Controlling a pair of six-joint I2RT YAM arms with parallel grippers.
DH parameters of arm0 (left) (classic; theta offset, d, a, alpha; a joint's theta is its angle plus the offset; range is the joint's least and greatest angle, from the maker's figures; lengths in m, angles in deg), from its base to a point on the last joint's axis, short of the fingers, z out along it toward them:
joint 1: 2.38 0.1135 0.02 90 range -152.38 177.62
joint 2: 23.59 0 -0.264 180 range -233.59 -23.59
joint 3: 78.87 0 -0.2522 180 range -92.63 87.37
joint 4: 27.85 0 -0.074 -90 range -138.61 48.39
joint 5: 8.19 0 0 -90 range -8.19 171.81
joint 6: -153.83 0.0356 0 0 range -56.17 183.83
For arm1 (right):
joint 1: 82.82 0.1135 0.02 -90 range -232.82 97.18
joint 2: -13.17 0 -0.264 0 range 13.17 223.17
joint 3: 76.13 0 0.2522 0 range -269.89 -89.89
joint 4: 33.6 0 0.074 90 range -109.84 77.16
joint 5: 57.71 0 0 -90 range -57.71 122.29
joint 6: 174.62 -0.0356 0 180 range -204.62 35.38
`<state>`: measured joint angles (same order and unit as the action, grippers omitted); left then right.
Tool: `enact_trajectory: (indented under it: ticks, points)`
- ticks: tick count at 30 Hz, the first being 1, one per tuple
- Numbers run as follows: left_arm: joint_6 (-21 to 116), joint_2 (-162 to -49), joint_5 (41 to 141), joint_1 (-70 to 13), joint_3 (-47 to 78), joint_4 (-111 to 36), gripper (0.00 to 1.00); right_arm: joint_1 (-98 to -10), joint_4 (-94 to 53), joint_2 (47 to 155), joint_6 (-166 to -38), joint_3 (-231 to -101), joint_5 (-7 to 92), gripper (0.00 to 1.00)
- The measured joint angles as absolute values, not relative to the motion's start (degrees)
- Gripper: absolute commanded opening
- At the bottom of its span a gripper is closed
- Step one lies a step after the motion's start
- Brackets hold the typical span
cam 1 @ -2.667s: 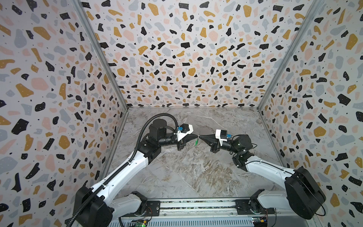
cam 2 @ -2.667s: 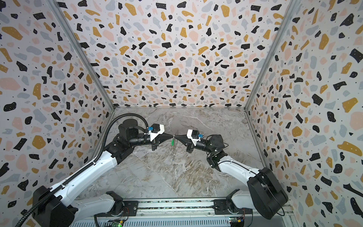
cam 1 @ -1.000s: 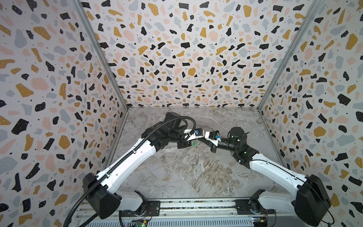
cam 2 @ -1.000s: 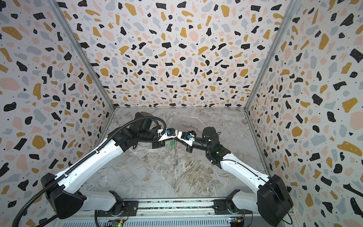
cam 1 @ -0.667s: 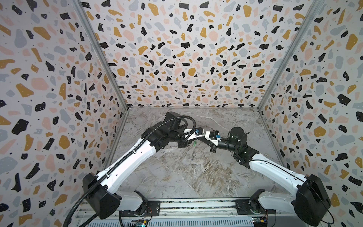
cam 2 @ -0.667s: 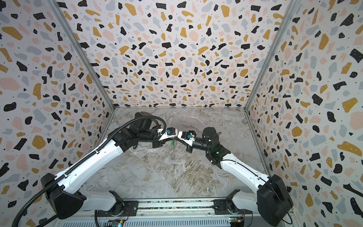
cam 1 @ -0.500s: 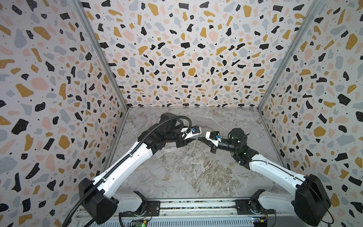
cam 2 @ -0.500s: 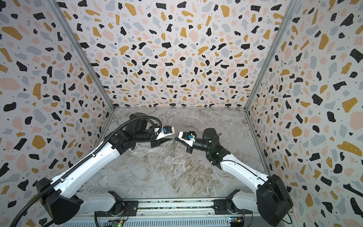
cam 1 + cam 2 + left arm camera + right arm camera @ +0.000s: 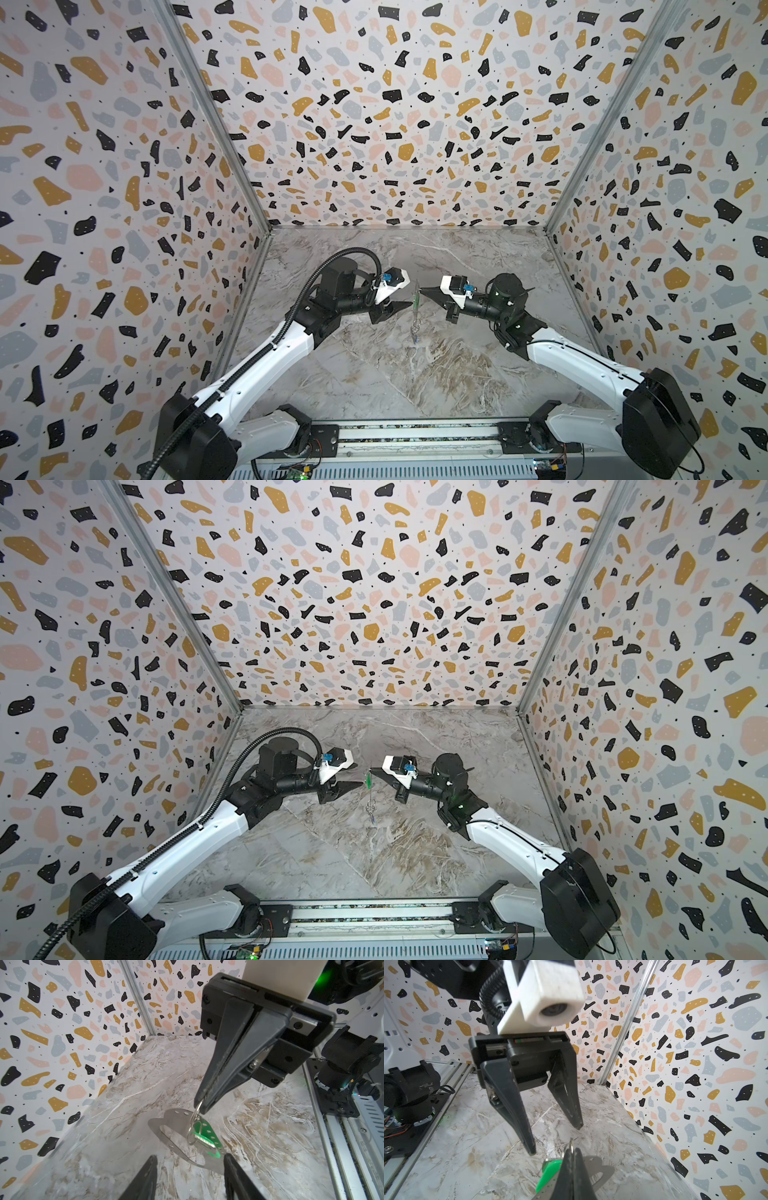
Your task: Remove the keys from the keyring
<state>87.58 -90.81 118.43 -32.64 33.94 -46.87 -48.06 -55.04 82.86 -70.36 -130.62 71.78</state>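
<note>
The keyring (image 9: pixel 176 1126), a flat grey-tan plate with an oval slot, hangs in the air from a thin wire ring (image 9: pixel 196 1110). My right gripper (image 9: pixel 201 1105) is shut on that ring; its tips also show in the right wrist view (image 9: pixel 572 1152). A bright green key (image 9: pixel 205 1134) hangs on the same ring against the plate (image 9: pixel 600 1169) and shows in both top views (image 9: pixel 415 297) (image 9: pixel 368 780). My left gripper (image 9: pixel 405 296) stands open just left of the hanging keyring with nothing held. One of its fingers (image 9: pixel 234 1176) is close to the plate's lower edge.
The marble floor (image 9: pixel 395 374) is ringed by terrazzo-patterned walls (image 9: pixel 395 124) at the back and both sides. A metal rail (image 9: pixel 415 436) with both arm bases runs along the front edge. The two grippers face each other above the floor's middle.
My left gripper has opened, let go of the keyring and moved a little lower. The right gripper stays shut on the ring, and the plate with the green key now hangs from it alone.
</note>
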Motion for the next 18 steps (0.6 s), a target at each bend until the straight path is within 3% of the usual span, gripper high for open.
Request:
enact_trajectory:
  ticks: [7,18]
  points:
    - [83.67,-91.40,120.22,-32.66,35.76,-40.75,0.53,-48.10,-56.57,82.86,-71.54,-130.43,71.82,0.00]
    - [81.52,-93.30,120.05,-32.66,36.52,-37.18,0.44,-48.10,-57.64,82.86,-72.33,-130.43,71.89,0.00]
